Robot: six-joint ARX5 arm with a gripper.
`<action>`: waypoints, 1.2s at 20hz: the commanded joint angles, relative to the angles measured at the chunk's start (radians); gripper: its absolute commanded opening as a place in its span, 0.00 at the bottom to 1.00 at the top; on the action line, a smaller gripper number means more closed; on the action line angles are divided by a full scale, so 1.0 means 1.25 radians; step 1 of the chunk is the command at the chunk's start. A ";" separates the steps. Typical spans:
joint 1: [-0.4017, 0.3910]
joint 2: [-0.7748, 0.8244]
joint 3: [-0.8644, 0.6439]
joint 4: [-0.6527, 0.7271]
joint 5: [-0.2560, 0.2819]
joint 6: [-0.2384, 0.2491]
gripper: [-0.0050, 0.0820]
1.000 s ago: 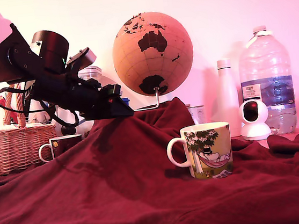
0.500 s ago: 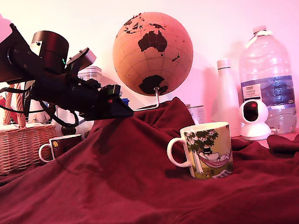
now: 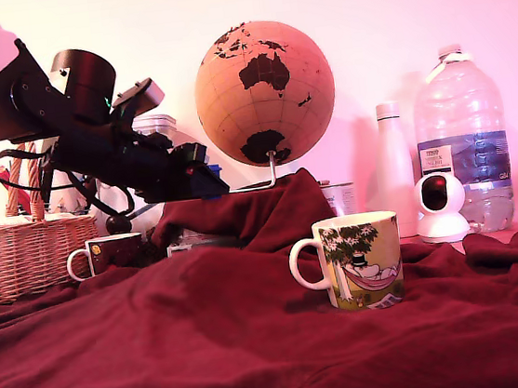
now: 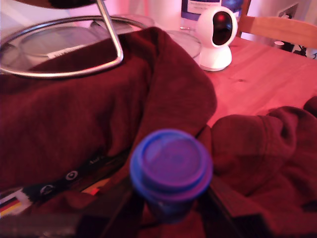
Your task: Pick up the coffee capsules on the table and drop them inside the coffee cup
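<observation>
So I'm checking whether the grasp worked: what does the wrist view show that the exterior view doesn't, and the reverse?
The wrist view shows more clearly the dark blue capsule held in the end effector, and the bare wooden tabletop. Only the exterior view shows the cartoon mug, the maroon mug, the basket, the globe's ball and the arm. Both show the red blanket, the white camera and the water bottle.

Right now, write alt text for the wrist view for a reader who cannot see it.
A dark blue coffee capsule fills the foreground, held between the gripper's dark fingers, flat end toward the camera. Behind it lies a rumpled dark red blanket with a metal ring stand on it. Further back, a small white camera sits on bare wooden table.
</observation>
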 commanded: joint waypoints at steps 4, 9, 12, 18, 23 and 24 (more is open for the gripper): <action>0.002 -0.022 0.003 -0.001 0.003 0.004 0.26; 0.002 -0.023 0.003 -0.021 0.010 0.003 0.26; 0.002 -0.031 0.003 -0.044 0.022 0.003 0.24; 0.002 -0.092 0.003 -0.138 0.067 0.009 0.24; -0.010 -0.118 -0.010 -0.206 0.084 0.031 0.24; -0.015 -0.123 -0.017 -0.207 0.084 0.031 0.24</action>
